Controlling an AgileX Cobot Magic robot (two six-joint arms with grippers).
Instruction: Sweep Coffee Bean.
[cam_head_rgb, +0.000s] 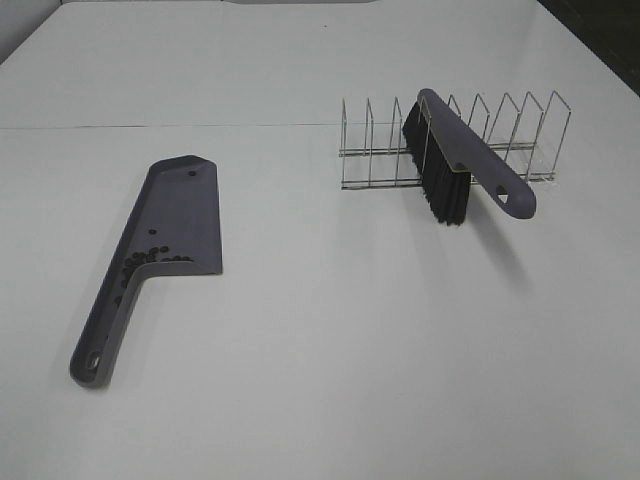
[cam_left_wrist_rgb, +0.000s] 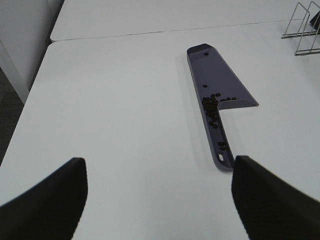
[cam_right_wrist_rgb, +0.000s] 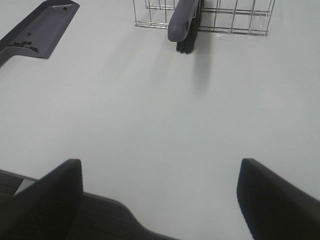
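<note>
I've got the tiny dark brown coffee beans all inside the flat purple-grey plastic dustpan, on the left of the white surface. Most of them bunch in the near corner of the pan where it narrows into the handle, and a few trail down the handle channel. On my left wrist feed I see the same cluster of beans packed against the pan's wall, with single beans lying further up the dustpan and one or two down near the hanging hole at the handle's end.

Over on the far right, the purple-grey hand brush with black bristles is slotted into the thin silver wire rack, tilted, its handle poking out towards the near right and its bristles touching the surface. My right wrist feed shows the brush end-on, sitting between the rack wires.

Left end effector: fingers spread wide, nothing between them, hovering near the dustpan handle's end. Right end effector: also spread wide and empty, at the near edge of the surface, well apart from the brush. Neither arm appears in the high view.
</note>
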